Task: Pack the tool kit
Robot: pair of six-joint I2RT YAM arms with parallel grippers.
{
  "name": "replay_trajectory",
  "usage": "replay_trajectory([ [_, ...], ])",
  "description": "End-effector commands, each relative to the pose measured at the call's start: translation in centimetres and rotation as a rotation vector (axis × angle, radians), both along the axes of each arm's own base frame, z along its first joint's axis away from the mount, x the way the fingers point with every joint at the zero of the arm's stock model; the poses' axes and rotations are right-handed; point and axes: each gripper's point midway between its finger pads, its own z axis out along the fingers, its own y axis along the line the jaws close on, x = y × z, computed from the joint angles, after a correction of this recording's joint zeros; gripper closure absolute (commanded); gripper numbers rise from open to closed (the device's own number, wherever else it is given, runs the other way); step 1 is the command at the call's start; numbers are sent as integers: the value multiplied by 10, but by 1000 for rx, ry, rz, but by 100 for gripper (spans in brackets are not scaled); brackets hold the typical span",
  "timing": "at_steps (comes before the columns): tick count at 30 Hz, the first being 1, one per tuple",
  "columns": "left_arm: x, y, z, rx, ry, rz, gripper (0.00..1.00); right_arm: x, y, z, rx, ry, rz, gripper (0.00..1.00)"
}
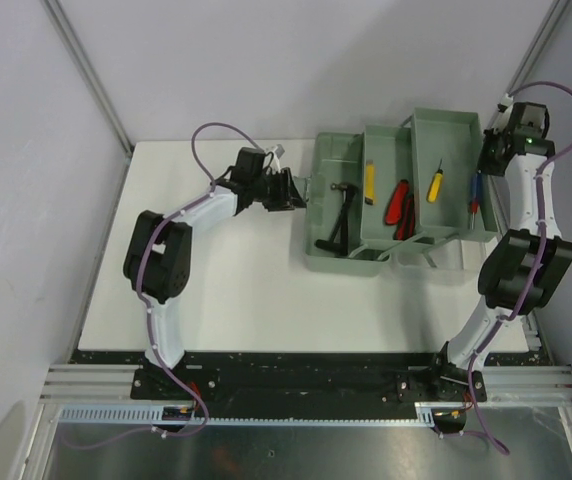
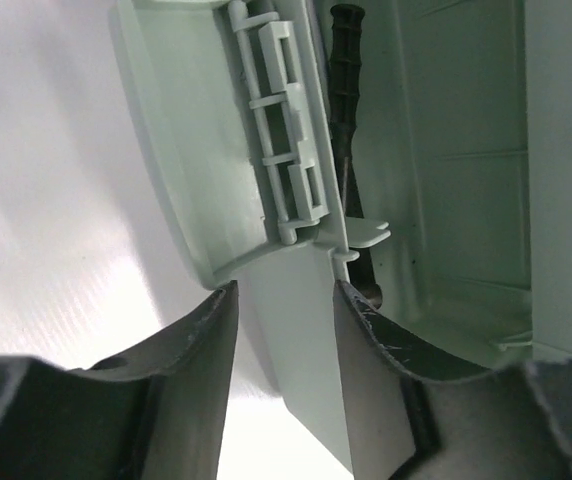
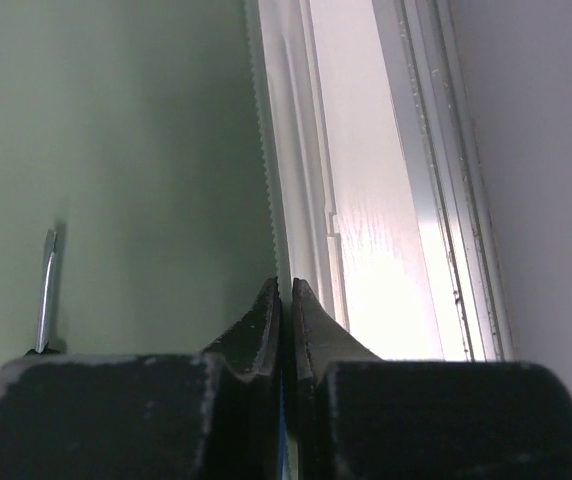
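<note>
The grey-green toolbox [image 1: 318, 258] lies open on the white table with its trays fanned out to the right. It holds a hammer [image 1: 342, 214], a yellow knife [image 1: 370, 182], red knives [image 1: 400, 208] and a yellow screwdriver [image 1: 434, 185]. My left gripper [image 1: 294, 190] is at the box's left end. Its jaws [image 2: 284, 310] are open around the pale green flap [image 2: 301, 330] below the latch [image 2: 286, 130], with the hammer handle [image 2: 346, 80] beyond. My right gripper [image 1: 488, 155] [image 3: 286, 290] is shut on the thin serrated rim [image 3: 264, 180] of the rightmost tray.
A blue and red screwdriver [image 1: 475, 194] lies along the right tray's outer side. A screwdriver tip [image 3: 46, 290] shows inside that tray. The table's right edge rail [image 3: 446, 200] and a grey wall run close beside my right gripper. Metal frame posts [image 1: 86, 70] stand behind.
</note>
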Motion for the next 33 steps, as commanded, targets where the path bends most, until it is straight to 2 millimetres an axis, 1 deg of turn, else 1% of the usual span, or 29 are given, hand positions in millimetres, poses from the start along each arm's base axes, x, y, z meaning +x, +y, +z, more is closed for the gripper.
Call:
replay_trajectory([
  [1, 10, -13, 21, -72, -28, -26, 55, 4, 20, 32, -21, -63, -4, 100],
  [4, 8, -14, 21, -80, -23, -38, 58, 5, 32, 45, -20, -89, 18, 100],
  [7, 4, -15, 22, -86, -19, -47, 59, 7, 45, 59, -20, -119, 38, 100],
  [14, -9, -20, 19, -83, -5, -71, 50, 8, 71, 93, 7, -193, 80, 100],
  [16, -11, -21, 18, -82, -3, -72, 50, 8, 79, 102, 16, -210, 91, 100],
  [21, -11, -22, 20, -82, -8, -71, 53, 7, 104, 117, 22, -231, 129, 100],
  [24, -10, -21, 22, -82, -11, -68, 55, 8, 124, 119, 17, -229, 152, 100],
  [25, -10, -21, 22, -82, -11, -68, 55, 8, 134, 119, 11, -227, 161, 100],
  [27, -10, -21, 21, -81, -8, -63, 56, 9, 148, 114, -4, -216, 166, 100],
  [31, -11, -20, 21, -80, -7, -61, 54, 12, 170, 100, -27, -186, 149, 100],
  [33, -11, -18, 27, -78, -26, -59, 52, 14, 180, 93, -43, -174, 130, 100],
])
